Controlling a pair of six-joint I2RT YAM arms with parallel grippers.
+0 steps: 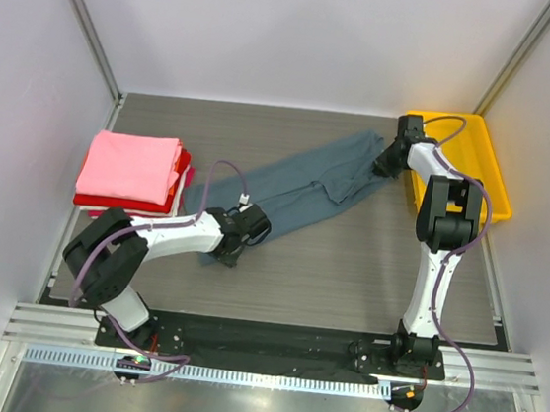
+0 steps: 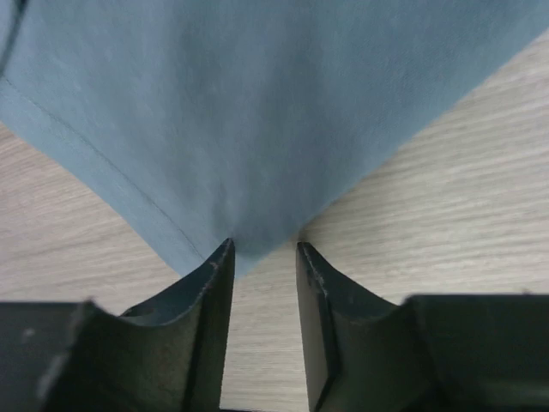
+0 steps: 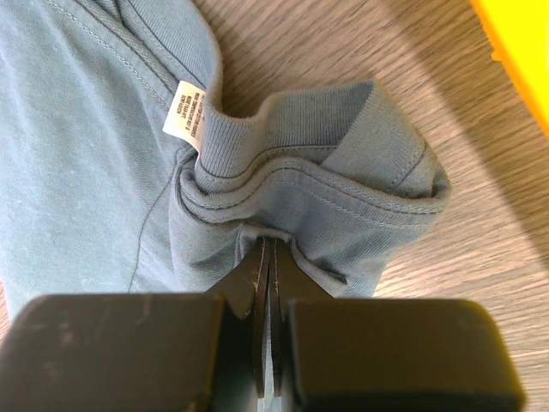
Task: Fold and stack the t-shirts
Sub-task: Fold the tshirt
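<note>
A slate blue-grey t-shirt (image 1: 307,185) lies stretched diagonally across the table, folded lengthwise. My left gripper (image 1: 237,236) is at its near-left corner. In the left wrist view the jaws (image 2: 264,247) stand apart, with the shirt's (image 2: 257,112) corner tip just between the fingertips and bare table between the fingers. My right gripper (image 1: 392,160) is at the far-right end, shut on bunched fabric (image 3: 343,206) by the collar (image 3: 270,245). A folded pink t-shirt (image 1: 130,168) lies on a red one (image 1: 183,171) at the left. I cannot make out a white one.
A yellow plastic tray (image 1: 488,166) stands at the far right, close beside my right gripper; its edge shows in the right wrist view (image 3: 523,51). A white care label (image 3: 184,110) hangs from the collar. White walls enclose the table at the back and sides.
</note>
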